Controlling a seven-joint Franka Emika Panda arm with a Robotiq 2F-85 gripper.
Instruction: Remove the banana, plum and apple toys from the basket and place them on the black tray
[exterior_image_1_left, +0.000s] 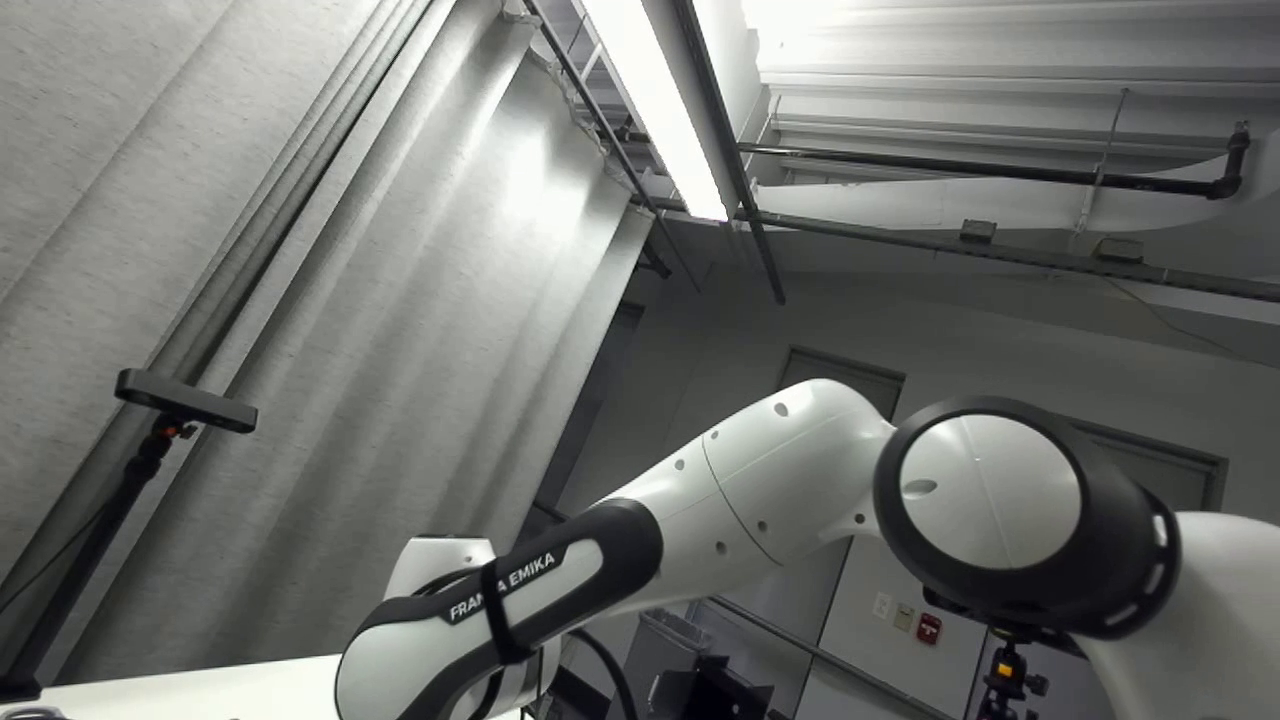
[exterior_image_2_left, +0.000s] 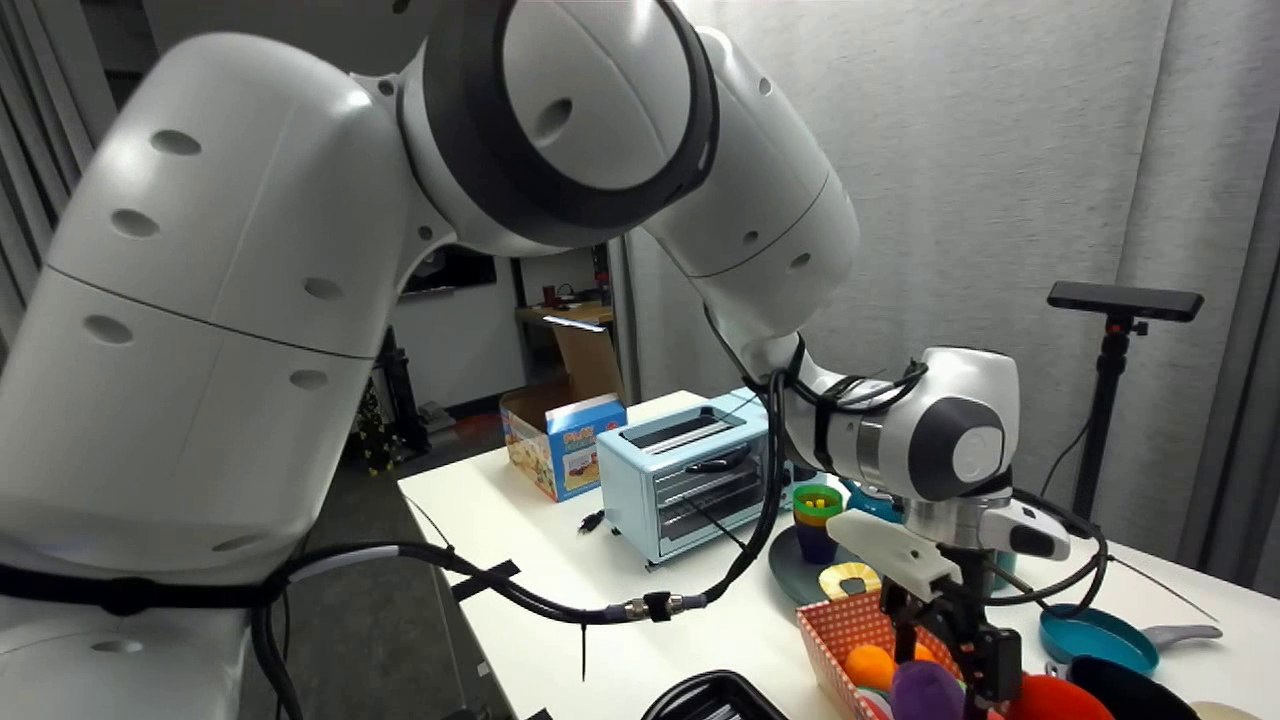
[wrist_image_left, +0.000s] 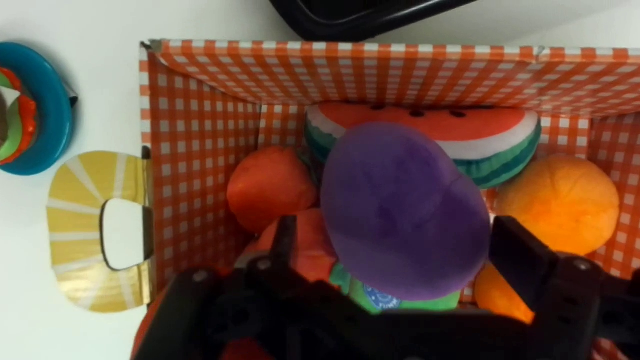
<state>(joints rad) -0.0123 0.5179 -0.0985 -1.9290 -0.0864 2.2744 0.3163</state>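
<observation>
The purple plum toy (wrist_image_left: 400, 215) lies on top of other toys in the red-checked basket (wrist_image_left: 350, 70). The plum (exterior_image_2_left: 925, 690) and basket (exterior_image_2_left: 818, 655) also show in an exterior view. My gripper (wrist_image_left: 395, 220) is open with its fingers on either side of the plum. The right finger is close against the plum; a gap shows at the left finger. The gripper (exterior_image_2_left: 940, 680) points down into the basket. The black tray (wrist_image_left: 345, 31) lies just beyond the basket's long wall. A large red toy (wrist_image_left: 245, 350), possibly the apple, is mostly hidden under the gripper. No banana shows.
The basket also holds a watermelon slice (wrist_image_left: 425, 127), an orange (wrist_image_left: 560, 205), and a red-orange round toy (wrist_image_left: 270, 185). A yellow ring flap (wrist_image_left: 82, 210) juts from the basket's end. A blue bowl (wrist_image_left: 55, 125), toaster oven (exterior_image_2_left: 690, 480) and teal pan (exterior_image_2_left: 1095, 640) stand nearby.
</observation>
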